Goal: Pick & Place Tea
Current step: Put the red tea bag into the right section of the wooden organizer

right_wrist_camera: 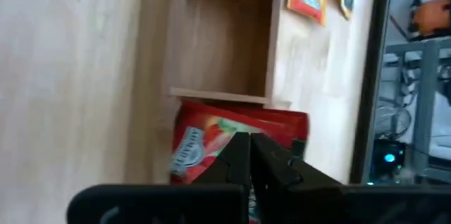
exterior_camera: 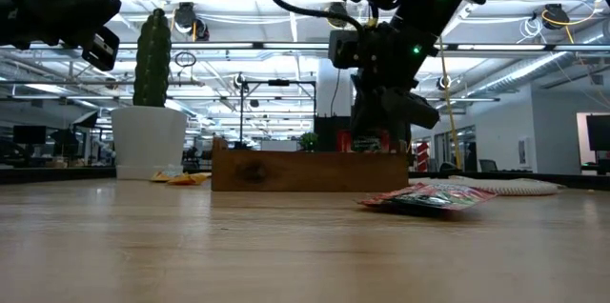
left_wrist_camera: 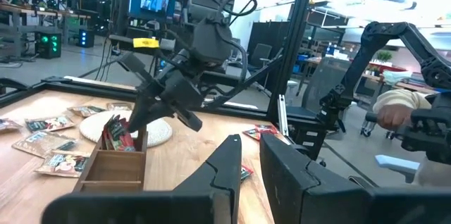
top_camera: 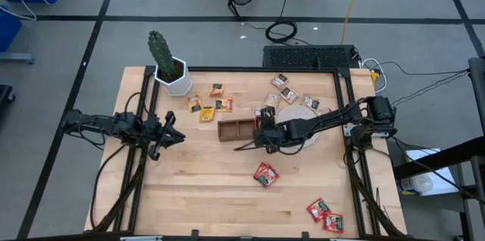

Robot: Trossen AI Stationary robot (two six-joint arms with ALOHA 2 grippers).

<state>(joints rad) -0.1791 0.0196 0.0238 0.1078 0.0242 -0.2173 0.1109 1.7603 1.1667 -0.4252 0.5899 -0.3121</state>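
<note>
My right gripper [top_camera: 260,136] is over the right end compartment of the brown wooden tray [top_camera: 236,129], shut on a red tea sachet [right_wrist_camera: 211,146] that stands in that compartment. Another red sachet [top_camera: 265,174] lies flat near the table's middle, and two more [top_camera: 324,214] lie by the near right corner. Yellow-orange sachets [top_camera: 206,108] lie left of the tray. Tan sachets [top_camera: 288,93] lie around the whitish disc [top_camera: 301,114]. My left gripper [top_camera: 171,132] waits open at the table's left side, touching nothing. My right gripper pinches the red sachet by its upper edge [right_wrist_camera: 232,139] between the two fingers [right_wrist_camera: 282,164], coming down at a slant from the table's right side. The sachet stands on edge inside the tray's right end compartment [left_wrist_camera: 116,136], its top above the tray wall.
A white pot with a cactus [top_camera: 168,67] stands at the far left corner. The tray's middle and left compartments [right_wrist_camera: 225,41] hold nothing. Bare wood stretches along the near left part of the table [top_camera: 197,195]. A person sits beyond the table [left_wrist_camera: 402,111].
</note>
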